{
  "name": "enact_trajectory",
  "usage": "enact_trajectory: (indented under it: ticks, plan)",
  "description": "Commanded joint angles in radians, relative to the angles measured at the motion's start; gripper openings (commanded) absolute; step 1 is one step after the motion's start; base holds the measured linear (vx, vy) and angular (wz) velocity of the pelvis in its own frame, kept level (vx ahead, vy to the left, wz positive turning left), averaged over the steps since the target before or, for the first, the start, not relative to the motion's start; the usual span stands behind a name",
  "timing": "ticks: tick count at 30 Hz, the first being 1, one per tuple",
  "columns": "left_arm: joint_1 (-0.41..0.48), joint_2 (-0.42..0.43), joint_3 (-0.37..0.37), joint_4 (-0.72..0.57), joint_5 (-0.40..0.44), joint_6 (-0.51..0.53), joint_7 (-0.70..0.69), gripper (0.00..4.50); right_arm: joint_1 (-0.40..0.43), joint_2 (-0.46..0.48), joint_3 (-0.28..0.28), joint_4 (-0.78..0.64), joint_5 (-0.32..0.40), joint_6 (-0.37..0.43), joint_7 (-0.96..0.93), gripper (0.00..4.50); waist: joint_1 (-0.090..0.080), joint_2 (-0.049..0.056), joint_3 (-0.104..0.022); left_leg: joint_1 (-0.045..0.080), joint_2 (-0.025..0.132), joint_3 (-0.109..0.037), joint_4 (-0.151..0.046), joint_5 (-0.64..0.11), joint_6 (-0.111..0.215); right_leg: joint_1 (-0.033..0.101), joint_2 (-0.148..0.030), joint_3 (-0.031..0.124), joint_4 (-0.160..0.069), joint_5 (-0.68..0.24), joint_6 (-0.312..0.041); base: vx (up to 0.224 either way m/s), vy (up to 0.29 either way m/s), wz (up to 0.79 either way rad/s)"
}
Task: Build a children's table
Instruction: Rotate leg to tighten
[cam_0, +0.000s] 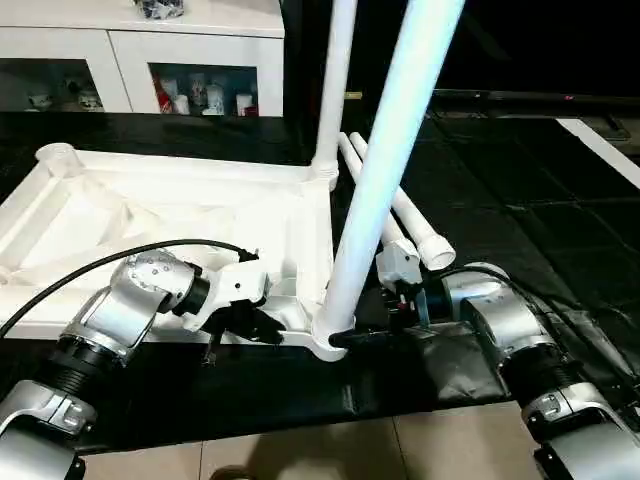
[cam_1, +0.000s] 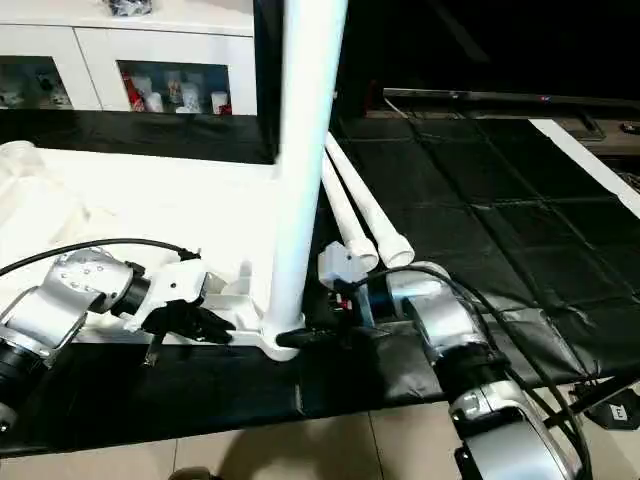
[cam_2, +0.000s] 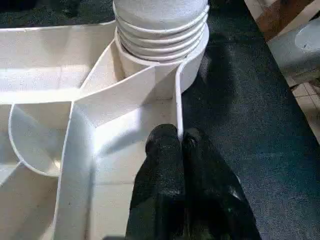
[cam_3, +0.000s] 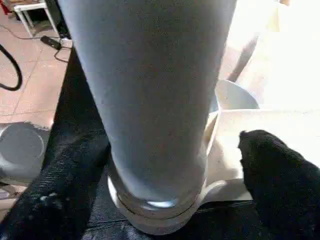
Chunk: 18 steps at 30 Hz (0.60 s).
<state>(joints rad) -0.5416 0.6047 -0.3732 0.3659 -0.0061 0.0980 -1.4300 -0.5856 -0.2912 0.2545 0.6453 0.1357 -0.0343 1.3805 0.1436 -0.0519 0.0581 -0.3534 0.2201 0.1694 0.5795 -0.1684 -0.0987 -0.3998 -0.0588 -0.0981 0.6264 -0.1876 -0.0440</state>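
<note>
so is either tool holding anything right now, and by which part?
Left tool is shut on the side rim of the white ribbed plastic tabletop. Right tool straddles the base of the white tapered leg; whether it grips cannot be told.

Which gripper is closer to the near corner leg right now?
Right. The right gripper straddles the leg at its base; the left gripper pinches the tabletop rim just beside that socket.

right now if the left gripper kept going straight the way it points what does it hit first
Most likely the threaded base of the near leg in its corner socket; the left gripper is shut on the tabletop's edge wall, which runs straight there.
</note>
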Motion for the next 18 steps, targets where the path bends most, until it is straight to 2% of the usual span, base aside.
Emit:
enact_trajectory:
  ticks: [1, 2, 5, 8, 11, 14, 18]
  plan:
    - [-0.014, -0.006, -0.034, -0.039, 0.0, -0.028, -0.037, 0.0, -0.013, -0.009, 0.002, 0.012, 0.011, -0.009, 0.021, 4.04, -0.008, 0.017, -0.07, 0.007, 0.022, 0.0, -0.06, -0.202, 0.014, 0.055, -0.083, 0.063, -0.078, -0.215, -0.157, 0.0, 0.0, 0.0]
    - [-0.014, -0.005, -0.035, -0.038, 0.0, -0.031, -0.04, 0.0, -0.014, -0.008, 0.004, 0.016, 0.014, -0.011, 0.028, 3.79, -0.008, 0.017, -0.07, 0.008, 0.022, 0.001, -0.06, -0.203, 0.015, 0.054, -0.083, 0.062, -0.078, -0.215, -0.159, 0.0, 0.0, 0.0]
    - [-0.013, -0.004, -0.037, -0.037, 0.0, -0.036, -0.043, 0.0, -0.016, -0.002, 0.006, 0.03, 0.011, -0.021, 0.032, 3.66, -0.008, 0.019, -0.071, 0.007, 0.022, 0.0, -0.06, -0.2, 0.015, 0.054, -0.083, 0.062, -0.076, -0.201, -0.166, 0.0, 0.0, 0.0]
    - [-0.013, -0.003, -0.039, -0.035, 0.001, -0.038, -0.049, 0.0, -0.023, 0.007, 0.004, 0.05, 0.008, -0.029, 0.034, 3.27, -0.008, 0.019, -0.071, 0.007, 0.022, 0.001, -0.059, -0.199, 0.014, 0.055, -0.082, 0.062, -0.076, -0.197, -0.17, 0.0, 0.0, 0.0]
    - [-0.014, -0.002, -0.039, -0.033, 0.004, -0.04, -0.053, 0.0, -0.029, 0.016, 0.002, 0.066, 0.007, -0.032, 0.036, 3.17, -0.008, 0.02, -0.071, 0.007, 0.022, 0.0, -0.06, -0.204, 0.013, 0.055, -0.083, 0.062, -0.076, -0.2, -0.17, 0.0, 0.0, 0.0]
    - [-0.014, -0.002, -0.039, -0.031, 0.006, -0.041, -0.053, 0.0, -0.029, 0.019, 0.001, 0.069, 0.008, -0.034, 0.041, 2.85, -0.007, 0.022, -0.071, 0.007, 0.023, 0.0, -0.06, -0.206, 0.011, 0.055, -0.083, 0.062, -0.076, -0.202, -0.171, 0.0, 0.0, 0.0]
    - [-0.011, 0.0, -0.039, -0.03, 0.007, -0.043, -0.052, 0.0, -0.028, 0.019, 0.001, 0.072, 0.012, -0.038, 0.047, 2.74, -0.007, 0.021, -0.071, 0.007, 0.023, -0.001, -0.06, -0.204, 0.01, 0.055, -0.082, 0.062, -0.075, -0.198, -0.17, 0.0, 0.0, 0.0]
